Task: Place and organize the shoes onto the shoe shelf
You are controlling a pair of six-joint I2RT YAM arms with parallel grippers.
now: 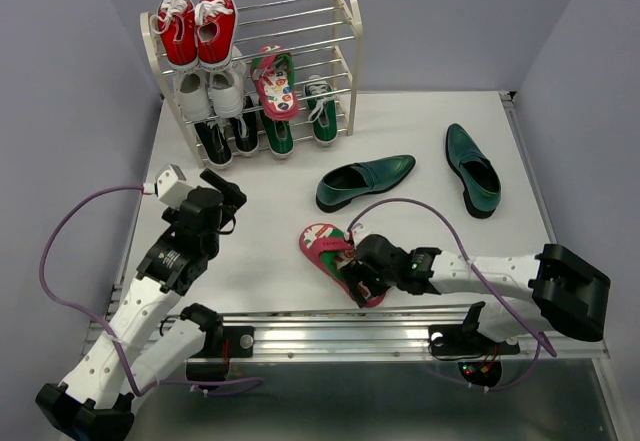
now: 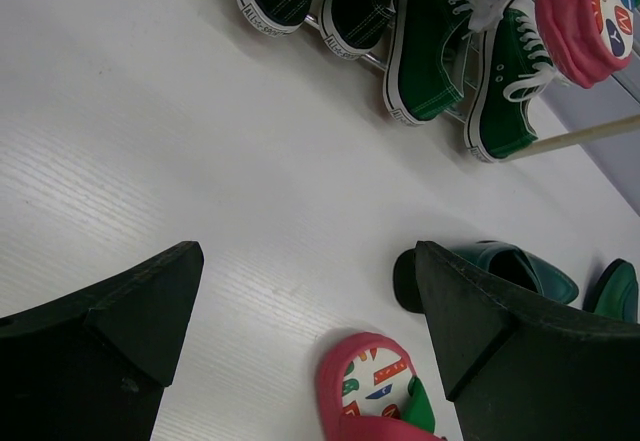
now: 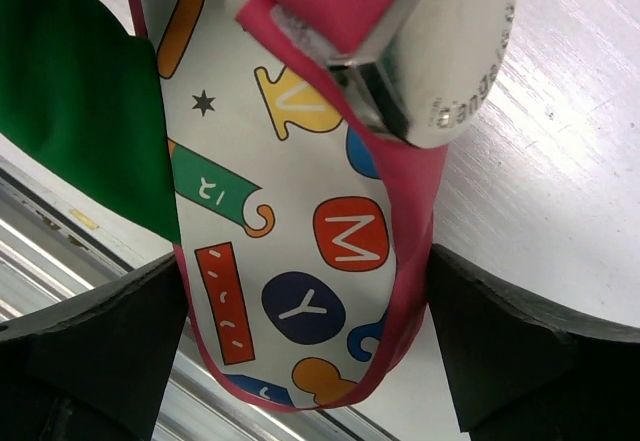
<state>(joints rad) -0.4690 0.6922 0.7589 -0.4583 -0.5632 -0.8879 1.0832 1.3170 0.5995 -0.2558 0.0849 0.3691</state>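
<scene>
Flip-flop point(image 1: 322, 243) lies flat on the table point(image 1: 420, 121) between the widely spread jaws of the right gripper point(image 1: 352, 273), while the left gripper point(image 1: 232, 199) hangs wide and empty, with the shoe shelf point(image 1: 347, 51) ahead of it. From the left wrist, green sneakers point(image 2: 430, 51) stand ahead on the lowest rods, and nothing is between the jaws. From the right wrist, the patterned insole fills the gap between the open jaws.

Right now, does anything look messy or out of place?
Yes. One loafer lies apart from the other loafer, pointing a different way, and one flip-flop lies on the table while its mate leans on the shelf.
</scene>
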